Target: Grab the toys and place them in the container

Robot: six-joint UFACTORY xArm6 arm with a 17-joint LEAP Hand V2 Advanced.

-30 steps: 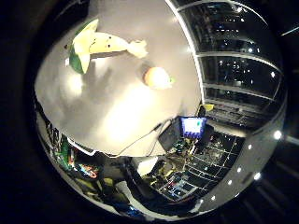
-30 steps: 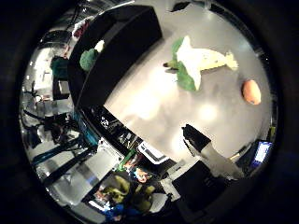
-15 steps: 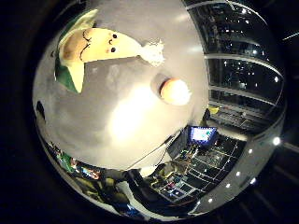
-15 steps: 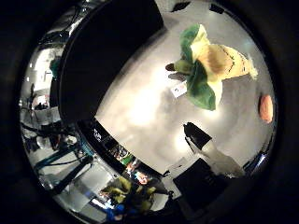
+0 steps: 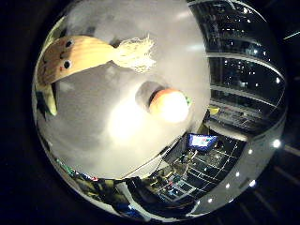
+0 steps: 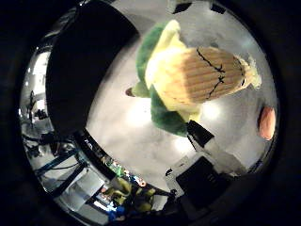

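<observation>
Thumb side palm view is filled largely by a plush corn toy (image 6: 202,77), yellow and ribbed with green leaves at one end and a pale tassel at the other, lying flat on the grey worktop (image 6: 136,136) close under the palm. Beside the toy's leafy end sits a large black container (image 6: 82,70), its wall just apart from the leaves. A small orange ball toy (image 5: 169,105) rests on the same worktop, near the corn's tassel end but not touching it. White and black parts of the hand (image 6: 207,155) reach in from the edge beside the corn's leaves, without clearly touching them; whether the fingers are spread or curled cannot be told. Little finger side palm view shows the corn's stitched face and frayed tassel.
</observation>
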